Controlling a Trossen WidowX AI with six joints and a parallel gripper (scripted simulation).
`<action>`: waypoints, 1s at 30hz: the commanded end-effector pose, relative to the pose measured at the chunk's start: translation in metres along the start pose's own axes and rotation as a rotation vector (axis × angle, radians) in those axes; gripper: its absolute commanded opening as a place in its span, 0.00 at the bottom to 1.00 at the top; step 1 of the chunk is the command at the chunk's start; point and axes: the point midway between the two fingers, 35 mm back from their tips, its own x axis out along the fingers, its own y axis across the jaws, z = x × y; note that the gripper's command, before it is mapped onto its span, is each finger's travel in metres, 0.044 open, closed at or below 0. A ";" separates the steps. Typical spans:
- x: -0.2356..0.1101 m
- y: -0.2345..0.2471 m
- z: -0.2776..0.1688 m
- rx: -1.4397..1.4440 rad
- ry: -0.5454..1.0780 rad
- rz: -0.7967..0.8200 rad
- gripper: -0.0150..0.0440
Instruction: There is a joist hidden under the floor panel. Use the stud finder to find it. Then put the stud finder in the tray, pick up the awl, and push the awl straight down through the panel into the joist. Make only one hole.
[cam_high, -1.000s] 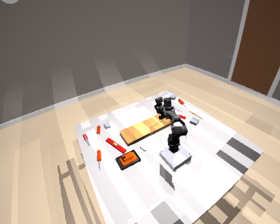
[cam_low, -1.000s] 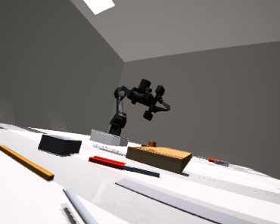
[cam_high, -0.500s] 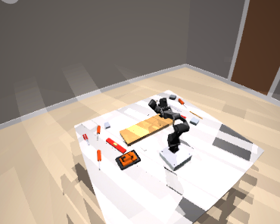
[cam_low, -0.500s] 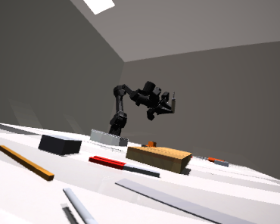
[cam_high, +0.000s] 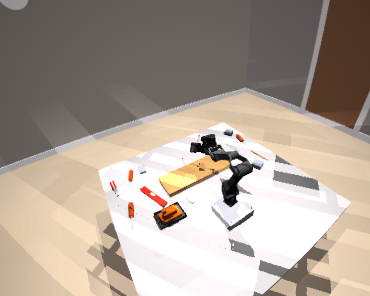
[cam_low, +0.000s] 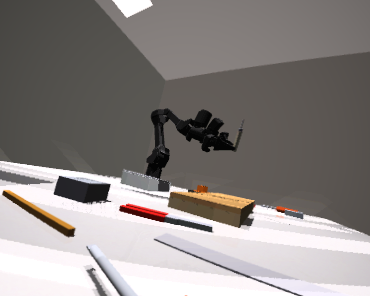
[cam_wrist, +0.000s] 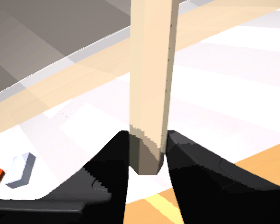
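My gripper (cam_low: 234, 148) (cam_wrist: 148, 139) is shut on the end of the awl's pale wooden handle, high above the table beyond the panel's far side. The awl (cam_high: 198, 138) (cam_low: 239, 139) (cam_wrist: 150, 75) stands nearly upright, slightly tilted, with its thin metal shaft pointing up in the exterior view. The wooden floor panel (cam_high: 180, 182) (cam_low: 205, 205) (cam_wrist: 255, 165) lies on the table; dark marks or shadows show on its top in the top view. The orange and black stud finder (cam_high: 171, 214) lies in the black-rimmed tray (cam_high: 158, 223). Whether the panel has a hole cannot be told.
A red bar (cam_high: 153, 196) lies between panel and tray. Orange-handled tools (cam_high: 131, 175) (cam_high: 131, 209) and red-handled pliers (cam_high: 113, 186) lie at the left. A dark block (cam_low: 82, 189), a wooden stick (cam_low: 40, 213) and a red-and-grey tool (cam_low: 145, 212) lie on the other side.
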 end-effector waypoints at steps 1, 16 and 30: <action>0.004 0.006 0.000 -0.139 -0.008 0.000 0.25; 0.017 0.029 -0.012 -0.695 -0.011 -0.007 0.25; 0.027 0.053 -0.024 -1.212 -0.015 -0.014 0.25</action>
